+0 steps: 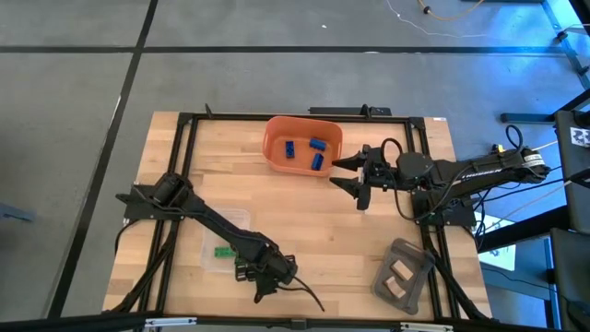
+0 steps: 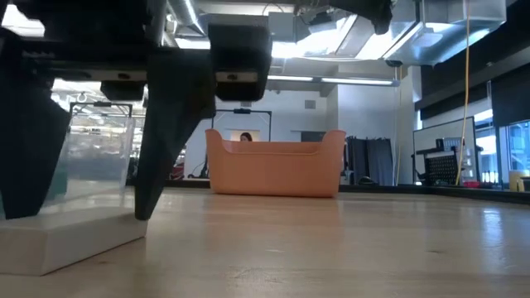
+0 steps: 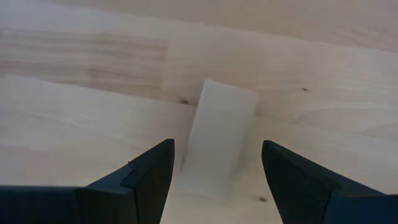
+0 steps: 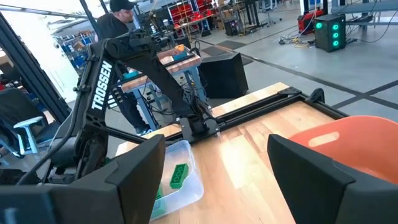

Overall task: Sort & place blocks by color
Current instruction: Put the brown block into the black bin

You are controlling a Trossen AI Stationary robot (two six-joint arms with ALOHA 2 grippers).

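L gripper (image 1: 267, 284) sits low at the near edge of the table (image 1: 304, 212), fingers spread wide, a pale tan block (image 3: 217, 140) lying flat on the wood between them, not pinched yet. Block isn't visible from overhead, the gripper hides it.

R gripper (image 1: 358, 181) hovers just beside the orange bin (image 1: 277, 157), fingers spread, holding nothing. Three blue blocks (image 1: 316, 146) already in that bin. Green blocks show in the clear tray (image 1: 214, 263) beside the L arm. Grey tray (image 1: 402, 277) near the R corner holds two tan pieces, so the tan one prob goes there.

Risks as I see it:
- Block lies skewed rel. to the fingers, not square. If jaws close as is, it may twist or pop out sideways.
- Fingertips look v. close to the wood. Going lower could scrape the table.
- Grey tray is well apart from the L gripper, on the R arm's side. A long carry across, and a weak corner grip could drop it on the way.
- Clear tray is right next to the L arm. A wide swing out could bump it and shift the green blocks.

Person visible in the room behind the table, not near the arms.
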